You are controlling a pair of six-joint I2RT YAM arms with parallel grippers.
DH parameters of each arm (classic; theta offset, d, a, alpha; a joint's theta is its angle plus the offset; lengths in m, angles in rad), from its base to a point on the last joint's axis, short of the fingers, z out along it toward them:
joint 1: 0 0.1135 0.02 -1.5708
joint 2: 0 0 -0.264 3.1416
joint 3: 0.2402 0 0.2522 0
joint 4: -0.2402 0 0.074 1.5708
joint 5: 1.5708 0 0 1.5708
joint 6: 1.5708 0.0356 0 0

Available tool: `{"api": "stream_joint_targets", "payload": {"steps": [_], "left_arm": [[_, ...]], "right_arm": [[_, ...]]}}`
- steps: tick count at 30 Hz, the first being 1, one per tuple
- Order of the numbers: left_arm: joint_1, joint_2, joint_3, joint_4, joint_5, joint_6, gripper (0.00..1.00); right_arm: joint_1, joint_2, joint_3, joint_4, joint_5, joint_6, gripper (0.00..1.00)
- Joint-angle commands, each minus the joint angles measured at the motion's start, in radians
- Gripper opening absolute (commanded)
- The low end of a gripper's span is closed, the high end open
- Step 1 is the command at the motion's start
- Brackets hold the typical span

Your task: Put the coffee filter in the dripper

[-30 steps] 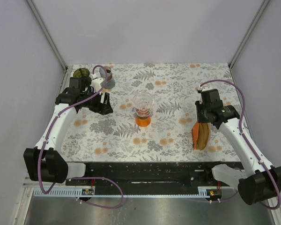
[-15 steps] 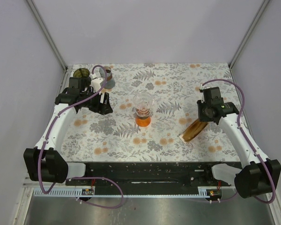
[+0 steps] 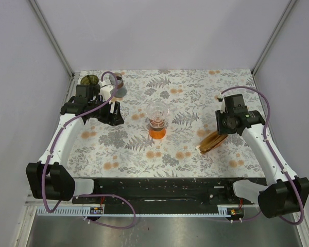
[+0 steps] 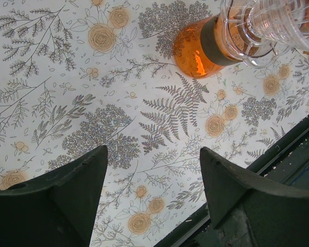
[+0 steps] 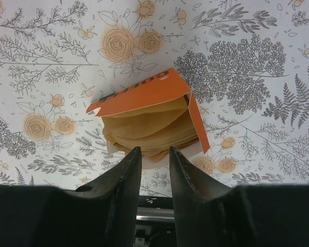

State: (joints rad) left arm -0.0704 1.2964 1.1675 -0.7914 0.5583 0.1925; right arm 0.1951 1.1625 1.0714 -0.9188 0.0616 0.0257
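Right of the dripper (image 3: 157, 114), the right claw (image 5: 153, 151) hovers part open over the orange filter box (image 5: 144, 92), which lies on the table with its open mouth showing, so the stacked coffee filters (image 5: 144, 131) lie exposed, well apart from the dripper. Left of the dripper, the left claw (image 4: 153, 152) hangs spread over the tabletop (image 4: 67, 77), probably free to draw one filter out.

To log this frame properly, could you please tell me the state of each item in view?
Dripper: upright, empty.
Filter box: open, lying down, filters inside.
Left gripper: open, empty.
Right gripper: part open above the box, empty.
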Motion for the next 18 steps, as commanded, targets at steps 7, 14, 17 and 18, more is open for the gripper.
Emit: {"api": "stream_joint_targets", "payload": {"steps": [7,14,17,18], "left_arm": [[0.007,-0.009,-0.003,0.037,0.037,0.016,0.75],[0.007,-0.014,-0.005,0.037,0.035,0.019,0.75],[0.007,-0.014,-0.003,0.037,0.037,0.019,0.76],[0.007,-0.014,-0.005,0.037,0.037,0.019,0.76]], "right_arm": [[-0.002,0.029,0.110,-0.098,0.001,0.017,0.36],[-0.002,0.132,0.137,-0.138,0.020,0.106,0.34],[-0.003,0.146,0.137,-0.141,0.027,0.131,0.33],[-0.003,0.146,0.134,-0.141,0.030,0.137,0.33]]}}
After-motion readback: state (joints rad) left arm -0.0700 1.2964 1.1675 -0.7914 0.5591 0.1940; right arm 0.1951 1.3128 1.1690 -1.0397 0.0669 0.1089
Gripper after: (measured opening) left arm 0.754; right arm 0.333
